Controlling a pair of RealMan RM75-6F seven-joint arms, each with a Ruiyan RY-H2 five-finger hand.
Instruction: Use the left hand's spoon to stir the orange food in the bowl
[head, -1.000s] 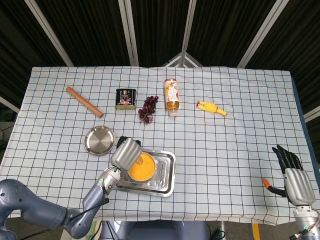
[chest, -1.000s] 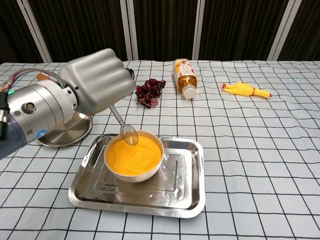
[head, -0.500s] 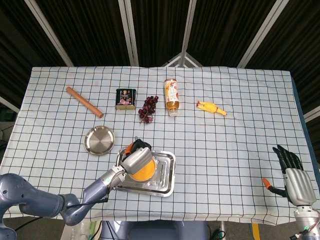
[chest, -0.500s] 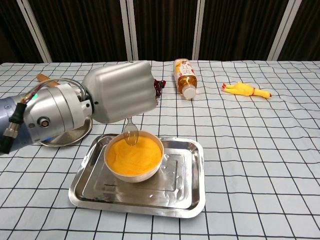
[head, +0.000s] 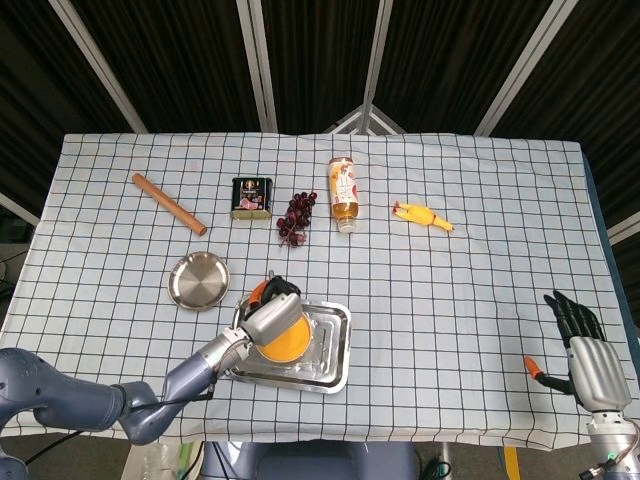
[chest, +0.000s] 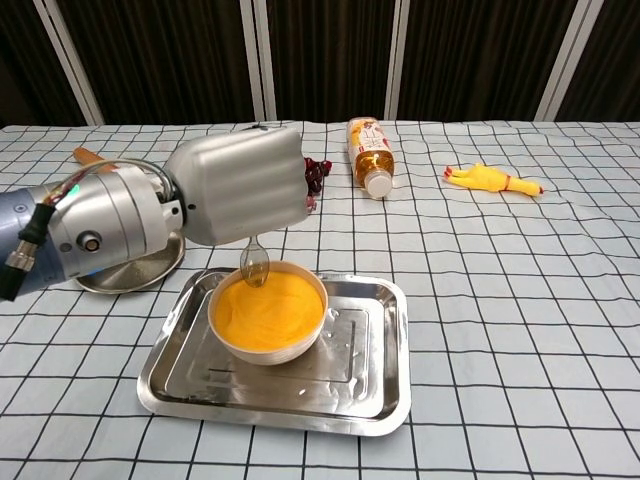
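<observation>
The left hand grasps a clear spoon whose tip dips at the far rim of the white bowl of orange food; whether it touches the food is hard to tell. The bowl sits in a steel tray. The right hand hangs released, fingers apart, over the table, just inside its right edge.
</observation>
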